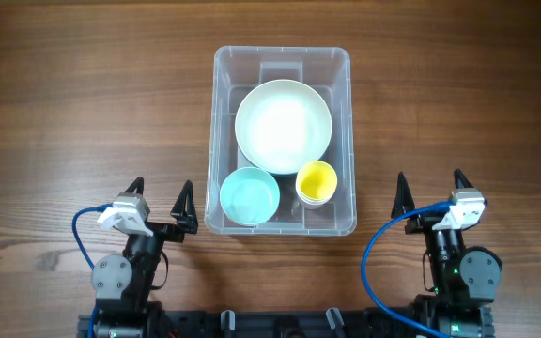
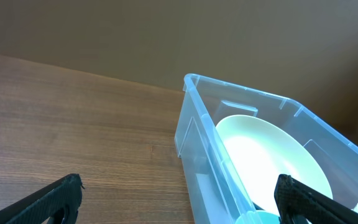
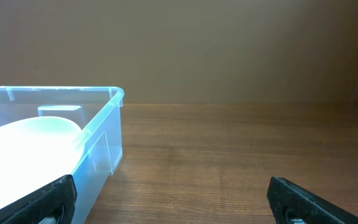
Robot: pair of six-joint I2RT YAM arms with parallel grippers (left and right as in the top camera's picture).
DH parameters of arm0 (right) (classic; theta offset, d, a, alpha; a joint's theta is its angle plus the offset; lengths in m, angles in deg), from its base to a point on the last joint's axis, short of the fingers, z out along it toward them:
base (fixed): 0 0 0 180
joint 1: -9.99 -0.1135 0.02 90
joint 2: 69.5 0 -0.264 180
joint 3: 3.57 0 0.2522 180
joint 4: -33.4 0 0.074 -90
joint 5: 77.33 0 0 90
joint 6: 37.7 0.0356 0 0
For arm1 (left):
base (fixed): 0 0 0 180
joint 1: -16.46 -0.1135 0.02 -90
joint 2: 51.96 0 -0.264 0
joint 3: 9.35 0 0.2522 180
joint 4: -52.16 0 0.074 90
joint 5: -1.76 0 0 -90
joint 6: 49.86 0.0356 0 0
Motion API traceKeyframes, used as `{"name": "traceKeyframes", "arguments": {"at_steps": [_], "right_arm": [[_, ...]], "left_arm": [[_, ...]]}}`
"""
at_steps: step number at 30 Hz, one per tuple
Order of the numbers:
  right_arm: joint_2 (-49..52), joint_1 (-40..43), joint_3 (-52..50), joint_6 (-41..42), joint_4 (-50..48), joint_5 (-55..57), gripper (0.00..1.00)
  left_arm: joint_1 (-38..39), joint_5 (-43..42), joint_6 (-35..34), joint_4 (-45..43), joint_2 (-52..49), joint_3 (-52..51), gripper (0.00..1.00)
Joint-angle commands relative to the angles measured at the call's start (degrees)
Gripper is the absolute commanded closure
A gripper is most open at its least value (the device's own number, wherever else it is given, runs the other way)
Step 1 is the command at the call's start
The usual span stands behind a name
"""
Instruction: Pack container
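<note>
The clear plastic container [image 1: 219, 141] stands at the table's middle. Inside it are a large white bowl [image 1: 284, 125], a light blue bowl [image 1: 250, 195] and a yellow cup [image 1: 316, 181]. My left gripper [image 1: 162, 199] is open and empty, near the front edge to the left of the container. My right gripper [image 1: 431, 191] is open and empty, to the container's right. The left wrist view shows the container [image 2: 194, 134] with the white bowl [image 2: 272, 155] between the open fingers [image 2: 179, 193]. The right wrist view shows the container's corner [image 3: 101, 140] left of the open fingers [image 3: 169, 190].
The wooden table [image 1: 64, 103] spreads on both sides of the container. Blue cables [image 1: 376, 258] loop beside each arm base at the front edge.
</note>
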Motion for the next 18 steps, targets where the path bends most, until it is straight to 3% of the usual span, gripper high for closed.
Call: {"name": "traceKeyframes", "arguments": {"at_steps": [1,18], "right_arm": [[-0.3,-0.3,-0.1,-0.6,-0.2,1.0,0.0],[-0.3,-0.3,-0.1,-0.6,-0.2,1.0,0.0]], "left_arm": [[-0.1,-1.1,1.3,0.0,0.6,-0.4,0.0],[-0.1,-0.6,1.3,0.0,0.4,-0.4,0.0]]}}
